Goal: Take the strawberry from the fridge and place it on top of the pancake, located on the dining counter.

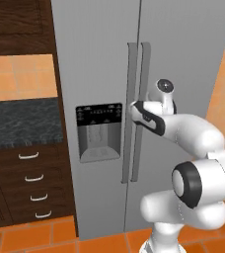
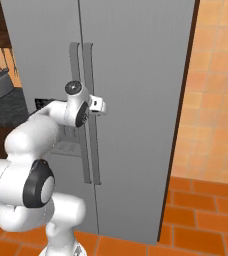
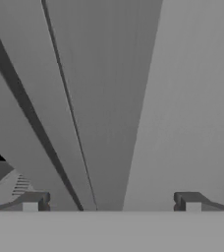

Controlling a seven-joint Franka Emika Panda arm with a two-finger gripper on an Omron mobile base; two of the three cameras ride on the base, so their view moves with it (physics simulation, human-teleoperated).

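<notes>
An orange tiled floor [image 1: 60, 237] is seen along the 6 o'clock edge of both base views. An orange tiled wall [image 2: 216, 90] is shown at 3 o'clock in the right base view. In the left base view, dark wooden cabinets [image 1: 16, 24] are placed at 10 o'clock, and a black-topped bench [image 1: 20, 123] with four white-handled drawers [image 1: 33, 183] is set at 8 o'clock.

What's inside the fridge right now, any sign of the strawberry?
Nothing inside can be seen: both doors of the fridge are closed, covering the shelves and any strawberry. The open claw sits at the right door handle, gripping nothing.
</notes>
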